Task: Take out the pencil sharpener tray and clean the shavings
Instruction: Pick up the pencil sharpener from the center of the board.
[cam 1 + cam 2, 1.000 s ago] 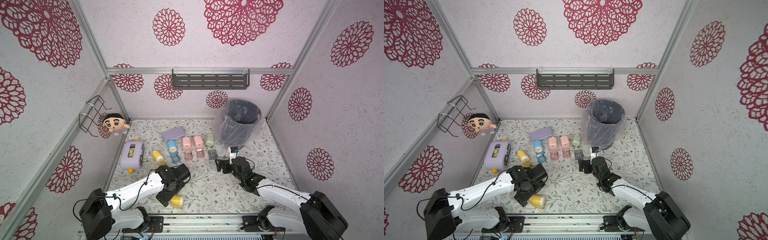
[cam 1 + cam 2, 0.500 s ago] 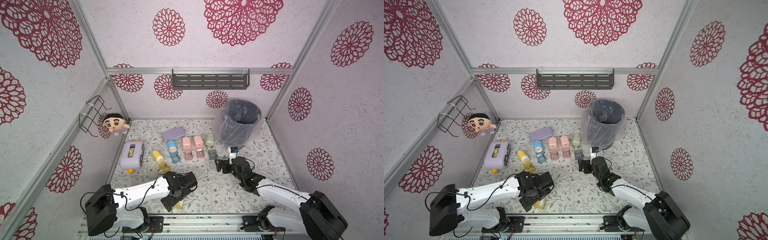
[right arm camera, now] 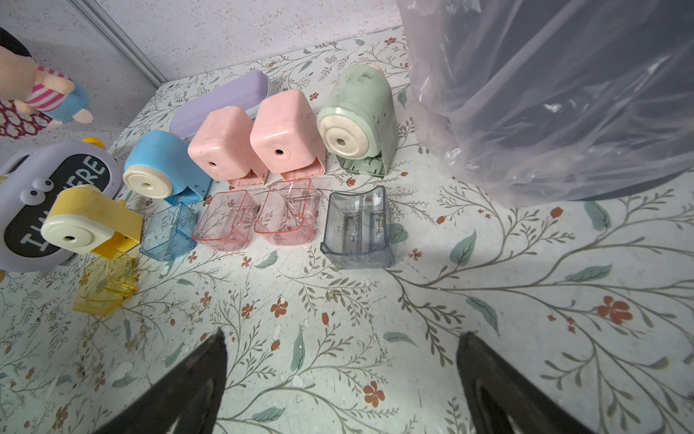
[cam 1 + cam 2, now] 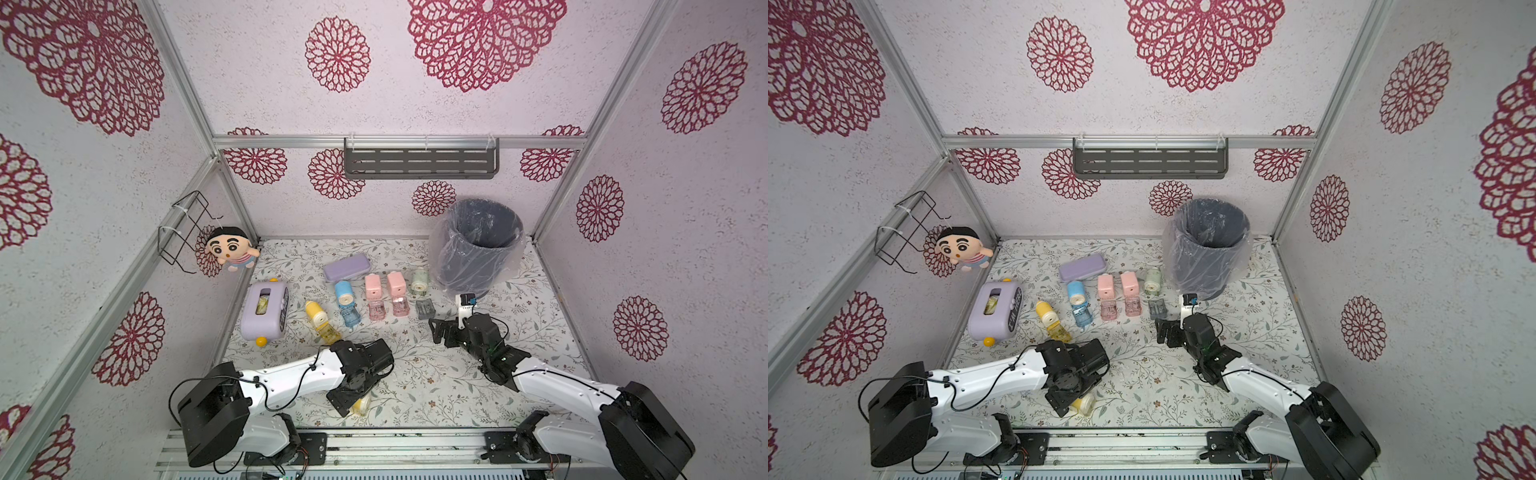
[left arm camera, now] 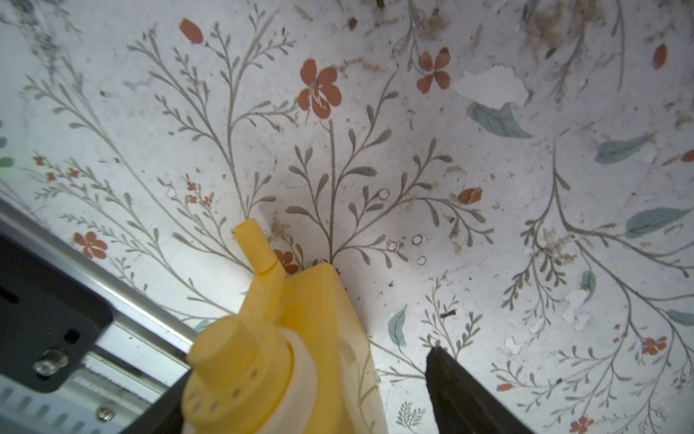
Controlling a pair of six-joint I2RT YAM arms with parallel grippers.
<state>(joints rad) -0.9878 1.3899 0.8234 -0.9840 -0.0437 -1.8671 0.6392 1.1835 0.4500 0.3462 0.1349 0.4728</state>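
The left gripper is low over the front edge of the bench. Its jaws stand part open on either side of a yellow pencil sharpener, which sits there just beside the metal rail. In the left wrist view one finger is clear of the sharpener's side, with bench showing between them, so the jaws do not clamp it. The other finger is mostly hidden behind the body. The sharpener's crank handle sticks out. A pale translucent tray seems to sit along its side, though I cannot tell how far in. Tan shavings lie scattered on the bench well beyond the sharpener.

The right gripper hovers with its jaws wide apart, holding nothing, near the grey tray. That tray lies in front of the green sharpener. Two pink trays, a blue tray and a yellow tray lie likewise before the pink sharpeners, the blue sharpener and a second yellow sharpener. The lined waste bin stands just beside the green sharpener.
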